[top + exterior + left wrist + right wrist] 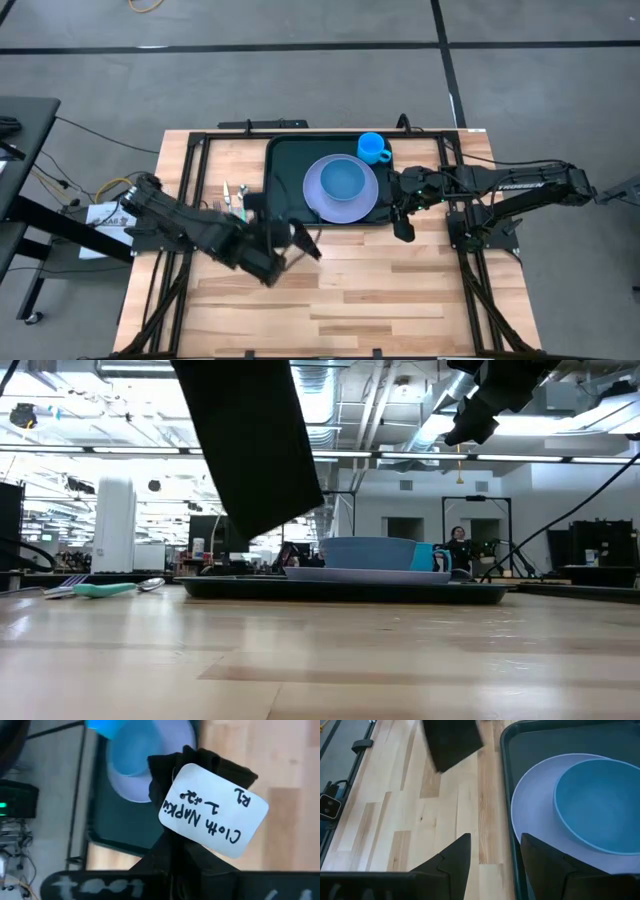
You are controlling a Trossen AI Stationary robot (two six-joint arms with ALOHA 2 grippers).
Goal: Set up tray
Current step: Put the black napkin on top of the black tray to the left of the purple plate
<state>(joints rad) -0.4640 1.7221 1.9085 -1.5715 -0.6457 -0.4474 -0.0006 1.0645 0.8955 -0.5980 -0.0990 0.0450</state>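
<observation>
The dark green tray (pixel 285 160) lies at the table's far middle. It carries a lavender plate (pixel 315 195) with a blue bowl (pixel 345 180) on it and a blue cup (pixel 373 148) at its far right corner. My left gripper (pixel 288 248) is near the tray's near left corner, shut on a black cloth napkin (pixel 250 440) that bears a white tag (pixel 212 810). My right gripper (pixel 495 862) hovers open above the tray's near right rim (pixel 507 820), touching nothing. My left gripper holds the black napkin bunched between its fingers, right by the white tag (pixel 170 845); the cloth itself hides the fingertips. The napkin hangs below the gripper, slack, and its lower end (pixel 262 525) is clear of the table.
Cutlery with teal handles (pixel 235 200) lies on the wood left of the tray, also seen in the low view (pixel 100 588). The near half of the wooden table (pixel 380 300) is bare wood. Black frame rails (pixel 190 180) run along both sides.
</observation>
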